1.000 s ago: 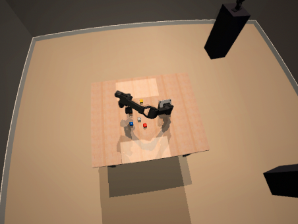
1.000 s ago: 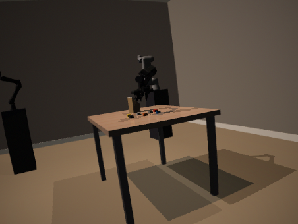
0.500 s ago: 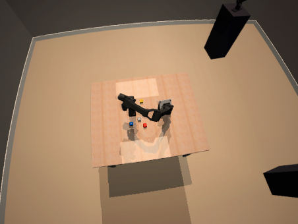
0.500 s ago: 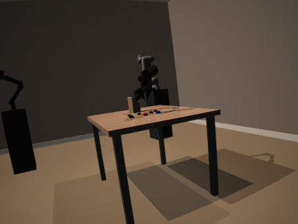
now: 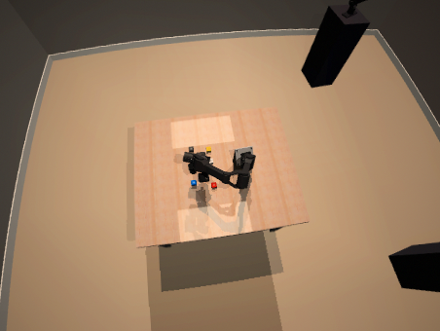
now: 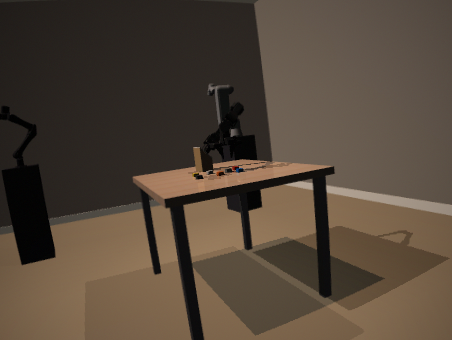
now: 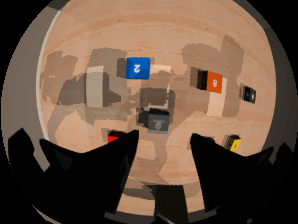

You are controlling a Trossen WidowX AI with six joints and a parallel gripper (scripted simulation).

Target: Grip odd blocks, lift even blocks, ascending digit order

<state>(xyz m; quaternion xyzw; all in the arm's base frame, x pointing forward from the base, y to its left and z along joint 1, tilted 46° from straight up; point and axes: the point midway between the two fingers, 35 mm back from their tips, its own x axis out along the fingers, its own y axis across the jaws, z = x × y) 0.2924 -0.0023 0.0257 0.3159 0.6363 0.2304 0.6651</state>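
My gripper (image 5: 199, 174) (image 6: 215, 152) (image 7: 165, 136) is open and empty above the table. In the wrist view the grey block (image 7: 158, 121) (image 6: 228, 170) lies just ahead of the fingertips; its digit is unclear. The blue block (image 7: 137, 68) (image 5: 194, 183) (image 6: 239, 170) shows 2. The orange block (image 7: 214, 82) (image 6: 220, 173) seems to show 8. The black block (image 7: 249, 95) (image 5: 191, 149) (image 6: 199, 177) and yellow block (image 7: 234, 143) (image 5: 208, 149) (image 6: 195, 175) have unclear digits. Fingers partly cover the red block (image 7: 115, 137) (image 5: 214, 185). The white block (image 5: 211, 161) (image 6: 210, 172) is mostly hidden.
The arm's base (image 5: 243, 153) stands on the table (image 5: 156, 195) (image 6: 280, 172). An upright tan panel (image 6: 197, 159) stands behind the blocks in the exterior view. Dark pedestals (image 5: 333, 49) (image 6: 30, 215) stand away from the table. Arm shadows fall across several blocks.
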